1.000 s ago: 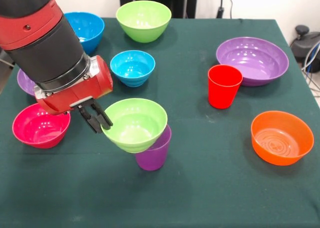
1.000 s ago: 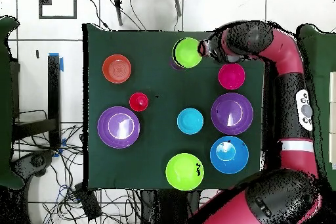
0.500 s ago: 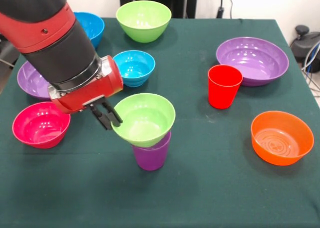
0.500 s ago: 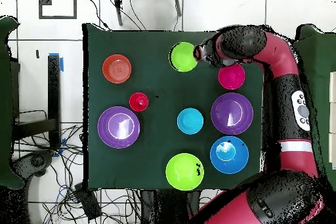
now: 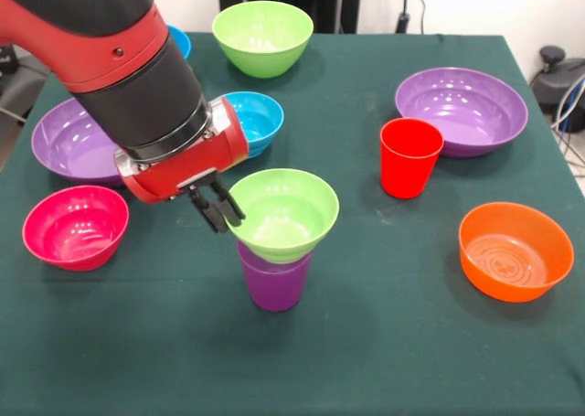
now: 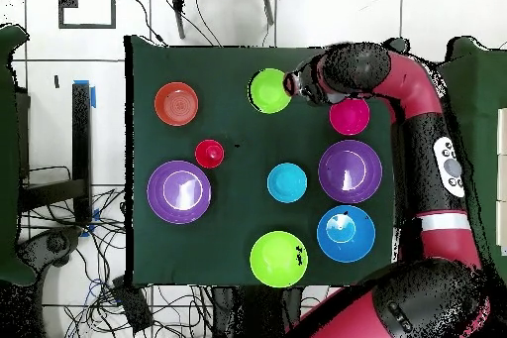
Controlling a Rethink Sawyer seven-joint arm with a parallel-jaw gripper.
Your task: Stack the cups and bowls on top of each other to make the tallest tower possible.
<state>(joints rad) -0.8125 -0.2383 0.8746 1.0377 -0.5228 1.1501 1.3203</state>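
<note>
Jaws pinch the rim of the small lime green bowl, on its side facing the arm; the black fingers straddle the bowl wall. The bowl sits on the mouth of the purple cup, directly under the bowl and just off the jaws' tips, nearest the camera in the front view. The bowl looks roughly level and centred on the cup, so this two-piece tower reads as seated, or nearly.

Step in hand, by my reading: placing the bowl and letting go. To do it well: check the bowl base is fully down in the cup mouth, spread the jaws only a little, then lift straight up so the inner finger doesn't drag the rim and tip the cup. The cup is narrow and light, so any sideways pull could topple it.

Further out from the jaws: pink bowl on the arm's side, small blue bowl just behind the wrist, red cup upright beyond the bowl's far rim and a likely next piece. Well apart: orange bowl, one wide purple bowl behind the red cup, another wide purple bowl partly behind the arm, big lime green bowl and second blue bowl at the back of the green counter.
</note>
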